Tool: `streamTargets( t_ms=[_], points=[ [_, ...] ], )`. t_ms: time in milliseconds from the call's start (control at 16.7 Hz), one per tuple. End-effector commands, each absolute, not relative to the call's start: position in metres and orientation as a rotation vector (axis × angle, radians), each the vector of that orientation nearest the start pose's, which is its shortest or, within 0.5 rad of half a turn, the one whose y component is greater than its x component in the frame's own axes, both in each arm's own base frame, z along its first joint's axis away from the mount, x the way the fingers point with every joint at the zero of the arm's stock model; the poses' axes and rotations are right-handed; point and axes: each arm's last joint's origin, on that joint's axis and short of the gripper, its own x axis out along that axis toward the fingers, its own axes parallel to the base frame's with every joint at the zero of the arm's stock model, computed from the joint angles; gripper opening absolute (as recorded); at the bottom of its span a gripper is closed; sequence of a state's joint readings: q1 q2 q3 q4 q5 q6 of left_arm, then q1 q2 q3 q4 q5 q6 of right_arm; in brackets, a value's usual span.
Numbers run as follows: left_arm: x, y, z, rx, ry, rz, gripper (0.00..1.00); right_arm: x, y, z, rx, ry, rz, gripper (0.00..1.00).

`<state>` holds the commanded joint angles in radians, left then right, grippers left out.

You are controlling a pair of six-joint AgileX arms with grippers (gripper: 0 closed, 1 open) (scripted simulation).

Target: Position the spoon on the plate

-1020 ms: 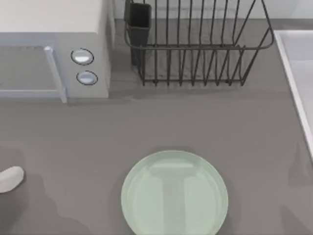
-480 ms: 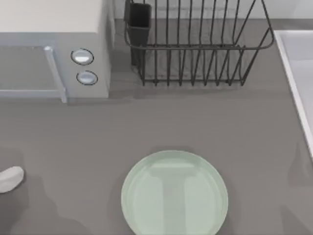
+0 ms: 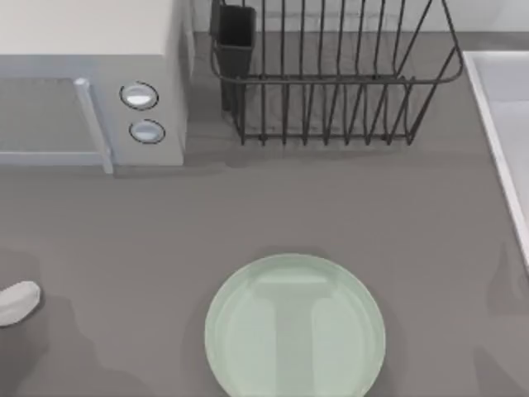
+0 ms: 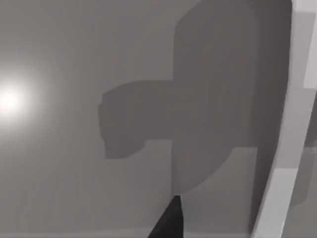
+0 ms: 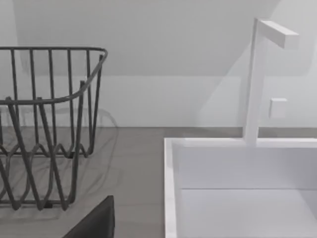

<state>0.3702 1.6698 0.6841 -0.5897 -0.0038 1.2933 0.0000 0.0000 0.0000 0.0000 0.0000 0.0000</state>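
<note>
Spoon [image 3: 16, 302]: from the top I see just its white bowl at the table's left edge, long axis unclear; plate [image 3: 294, 327] sits centre-front, well apart. Wrist views: I cannot tell either gripper's opening.

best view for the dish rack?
Top view: the dish rack stands at the table's back, most of its wire frame visible from above beside the microwave. The right wrist view catches one end of it beside the sink.
</note>
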Motion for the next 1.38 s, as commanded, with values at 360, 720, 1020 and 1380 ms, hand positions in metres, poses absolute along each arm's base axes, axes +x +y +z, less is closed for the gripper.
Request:
streamTargets(
  t_ms=[360, 720, 1020, 1380],
  points=[
    [0.224, 0.087, 0.125, 0.709, 1.439, -0.688, 0.00, 0.106, -0.001, 0.160, 0.000, 0.000, 0.000, 1.00],
    [0.224, 0.086, 0.179, 0.685, 1.471, -0.734, 0.00, 0.106, -0.001, 0.160, 0.000, 0.000, 0.000, 1.00],
    [0.221, 0.085, 0.214, 0.700, 1.449, -0.704, 0.00, 0.106, -0.001, 0.160, 0.000, 0.000, 0.000, 1.00],
    [0.222, 0.085, 0.212, 0.684, 1.458, -0.690, 0.00, 0.106, -0.001, 0.160, 0.000, 0.000, 0.000, 1.00]
  ],
)
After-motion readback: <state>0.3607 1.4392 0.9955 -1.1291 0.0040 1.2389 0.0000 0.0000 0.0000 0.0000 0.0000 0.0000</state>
